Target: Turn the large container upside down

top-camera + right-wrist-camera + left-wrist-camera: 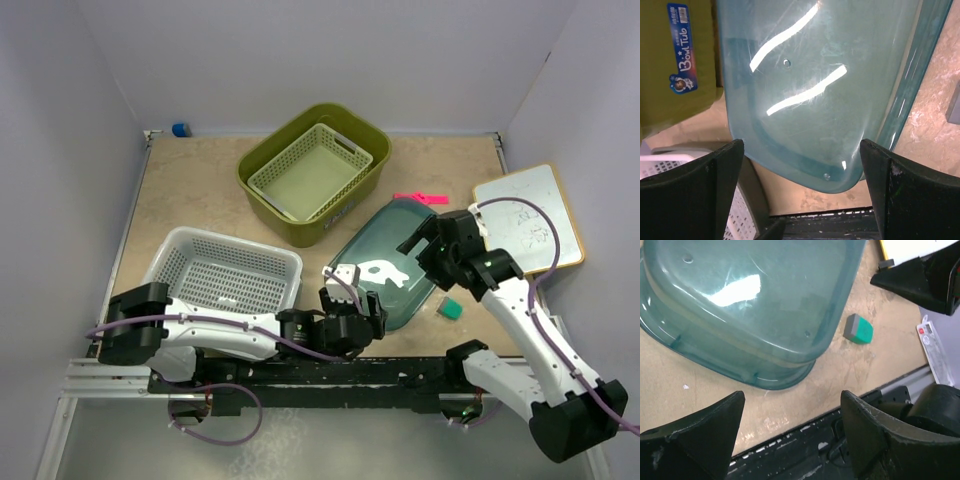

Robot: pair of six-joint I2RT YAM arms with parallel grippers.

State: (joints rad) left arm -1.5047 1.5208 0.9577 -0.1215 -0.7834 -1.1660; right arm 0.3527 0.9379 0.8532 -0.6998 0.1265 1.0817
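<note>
Dark jaws frame the bottom of both wrist views, each pair spread wide and holding nothing. The left gripper (792, 397) hovers well above the tabletop (840, 370), just off the near end of the large container (750, 300). The right gripper (800, 145) hangs above its far half.

The teal tub (395, 290) lies between the two grippers. It seems to rest mouth-down, with its smooth base facing up and its flared rim against the tabletop, so the turn looks done.

The risk now is disturbing it. If the left jaws drop or swing toward it, a finger could catch under the rim and tip the tub up or skid it. The plastic looks slick, so a nudge might push it into the small green block (858, 330) beside it or against the white basket (180, 250). A descent by the right gripper (420, 245) would press on the base.

Its long axis runs diagonally, from near-left by the left gripper (348, 290) to far-right toward the whiteboard (530, 215).
</note>
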